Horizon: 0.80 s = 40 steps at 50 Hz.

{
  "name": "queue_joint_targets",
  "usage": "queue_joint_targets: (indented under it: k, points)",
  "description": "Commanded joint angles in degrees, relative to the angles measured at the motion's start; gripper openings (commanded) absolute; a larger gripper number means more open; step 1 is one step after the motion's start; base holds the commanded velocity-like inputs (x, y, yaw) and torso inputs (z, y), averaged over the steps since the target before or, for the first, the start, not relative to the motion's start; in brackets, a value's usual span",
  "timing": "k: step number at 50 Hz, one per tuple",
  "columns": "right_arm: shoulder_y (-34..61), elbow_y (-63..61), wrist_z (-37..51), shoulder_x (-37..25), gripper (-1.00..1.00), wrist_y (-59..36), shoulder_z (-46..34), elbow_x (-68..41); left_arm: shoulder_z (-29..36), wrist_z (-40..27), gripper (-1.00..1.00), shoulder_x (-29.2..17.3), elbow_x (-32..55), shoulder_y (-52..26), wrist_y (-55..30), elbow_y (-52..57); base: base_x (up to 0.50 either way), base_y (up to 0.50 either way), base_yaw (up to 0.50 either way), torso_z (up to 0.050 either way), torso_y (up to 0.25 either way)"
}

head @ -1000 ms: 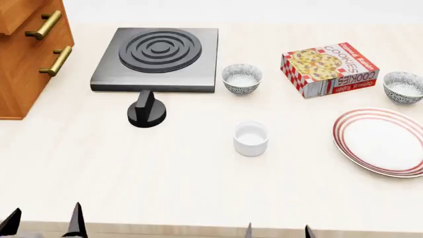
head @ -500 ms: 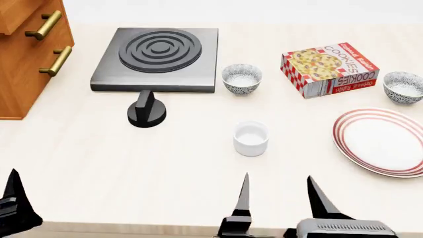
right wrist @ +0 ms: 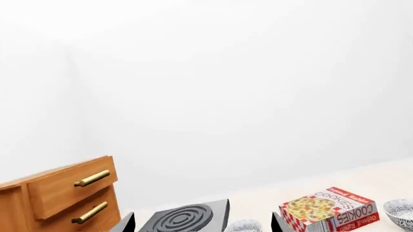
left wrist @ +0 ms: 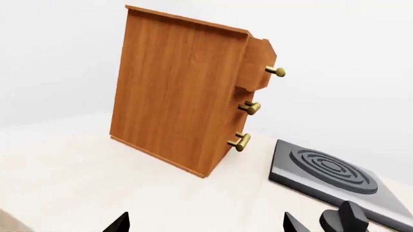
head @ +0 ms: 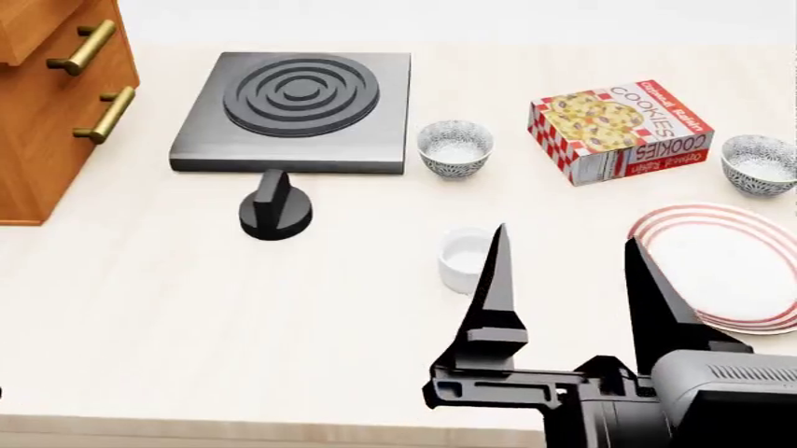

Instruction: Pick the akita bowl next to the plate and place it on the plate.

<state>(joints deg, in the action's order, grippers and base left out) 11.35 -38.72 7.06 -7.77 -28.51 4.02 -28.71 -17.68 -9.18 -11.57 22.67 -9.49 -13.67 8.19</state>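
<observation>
While the right hand (head: 566,271) hangs over the counter's near edge with its two dark fingers spread wide and nothing between them, the akita bowl (head: 760,163) the task wants sits far off toward the right end of the counter (head: 187,317), beyond the hand and to its right. That bowl stands just behind the plate (head: 722,266), near it but apart, with the cookie box (head: 619,129) on its other side. A twin bowl (head: 454,147) by the stove plate (head: 297,110) is the wrong one, and the white cup (head: 464,257) lies just beside the left finger. The right arm is plainly nearer. The left hand (left wrist: 203,224) shows only finger tips, spread apart, facing the cabinet (left wrist: 181,92)
</observation>
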Motion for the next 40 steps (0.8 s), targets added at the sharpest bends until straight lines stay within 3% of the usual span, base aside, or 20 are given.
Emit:
queue_joint_targets:
  k: [1,40]
  points:
    - [0.6,-1.3,0.9,-0.1,1.0,-0.1,2.1,-3.6,0.1,0.1,1.0,-0.4,-0.4,-0.1,1.2,-1.6,0.0,-0.2,0.0,0.0,0.0]
    - [0.2,0.3,2.2,-2.0,1.0,2.2,0.7,-4.1,0.6,-1.6,1.0,-0.9,-0.1,0.1,1.7,-2.1,0.0,-0.25,0.0,0.0,0.0]
